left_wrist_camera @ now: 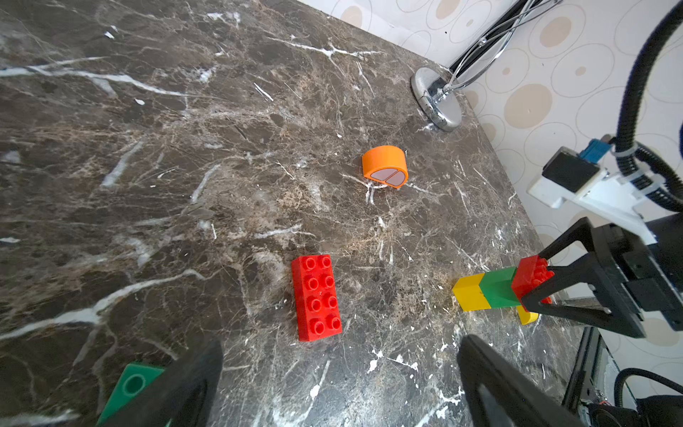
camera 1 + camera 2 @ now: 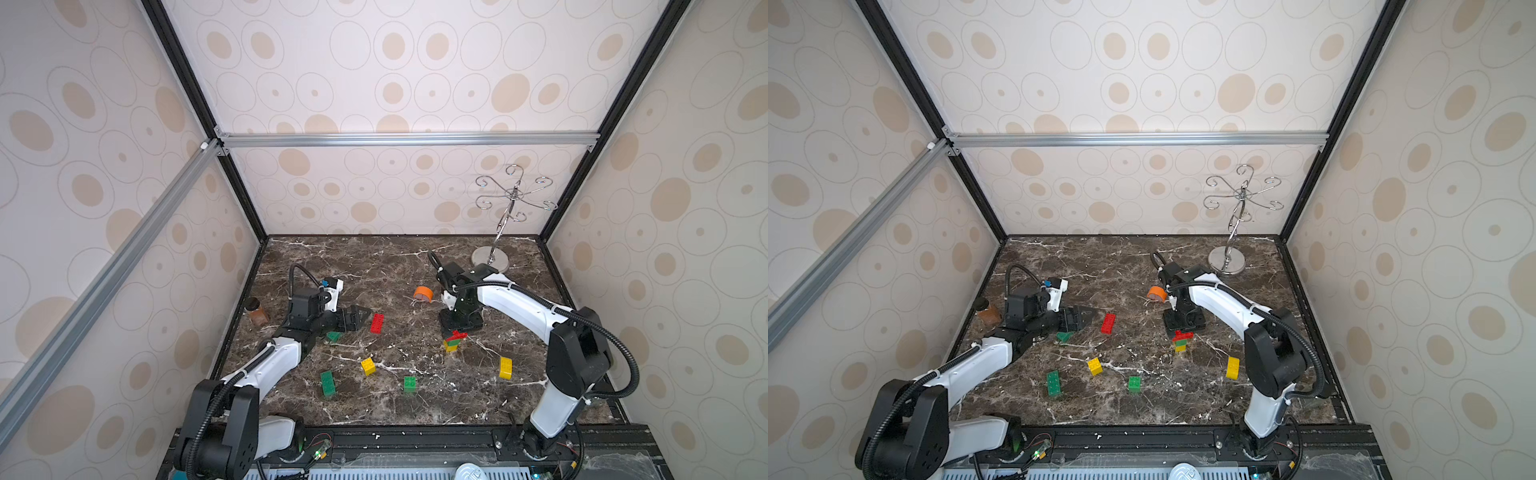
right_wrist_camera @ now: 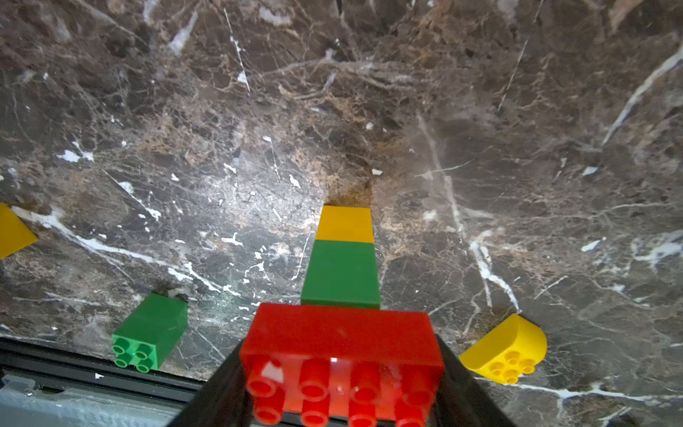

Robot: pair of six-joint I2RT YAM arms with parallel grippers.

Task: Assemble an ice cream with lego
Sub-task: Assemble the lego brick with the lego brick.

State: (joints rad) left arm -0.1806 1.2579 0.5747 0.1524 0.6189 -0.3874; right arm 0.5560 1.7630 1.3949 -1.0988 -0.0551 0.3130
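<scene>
Right fingers (image 3: 464,397) clamp red brick (image 3: 342,344) atop green-yellow stack (image 3: 342,273); left fingers (image 1: 192,384) spread, empty. Press off-centre, you topple stack.

A red brick (image 3: 342,344) fills the bottom middle of the frame, bumps facing the camera. The right gripper (image 3: 340,397) squeezes it between two black fingers (image 3: 214,403). It sits on a green brick (image 3: 340,273), which sits on a yellow brick (image 3: 345,223) standing on the dark marble table (image 3: 480,111). A small green brick (image 3: 149,331) lies at the lower left, a yellow dome piece (image 3: 504,349) at the lower right, a yellow bit (image 3: 13,231) at the left edge.
</scene>
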